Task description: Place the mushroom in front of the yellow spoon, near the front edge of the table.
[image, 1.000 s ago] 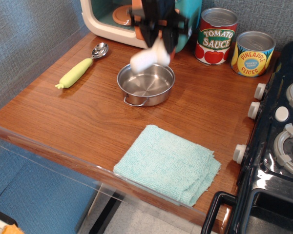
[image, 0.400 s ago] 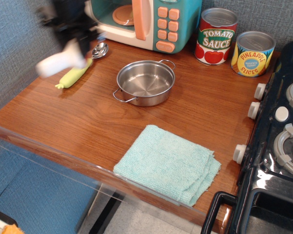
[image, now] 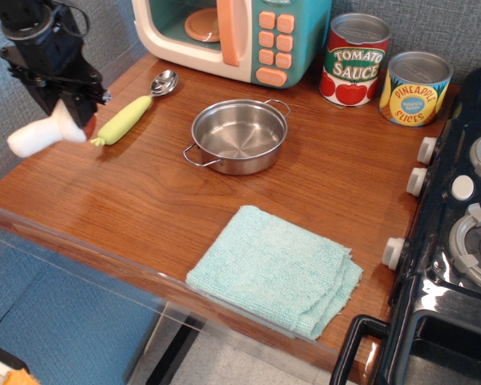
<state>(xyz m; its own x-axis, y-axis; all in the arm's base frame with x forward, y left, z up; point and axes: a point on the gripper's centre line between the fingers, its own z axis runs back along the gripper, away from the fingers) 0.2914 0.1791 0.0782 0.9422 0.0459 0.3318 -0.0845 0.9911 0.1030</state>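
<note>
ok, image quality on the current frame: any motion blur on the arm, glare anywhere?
Only view, observation.image: gripper and mushroom read fairly sharp, with slight softness on the white stem. Soft overhead glare streaks the table; highlights show inside the pot, on the spoon bowl of the yellow spoon, and on the glossy black stove. The clear edge strip is hazy.

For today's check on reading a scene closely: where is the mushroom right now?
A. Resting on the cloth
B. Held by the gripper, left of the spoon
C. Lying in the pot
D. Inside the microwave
B. The mushroom hangs from the gripper, its white stem sticking out to the left, just left of the spoon; the pot is empty and nothing lies on the cloth.
</note>
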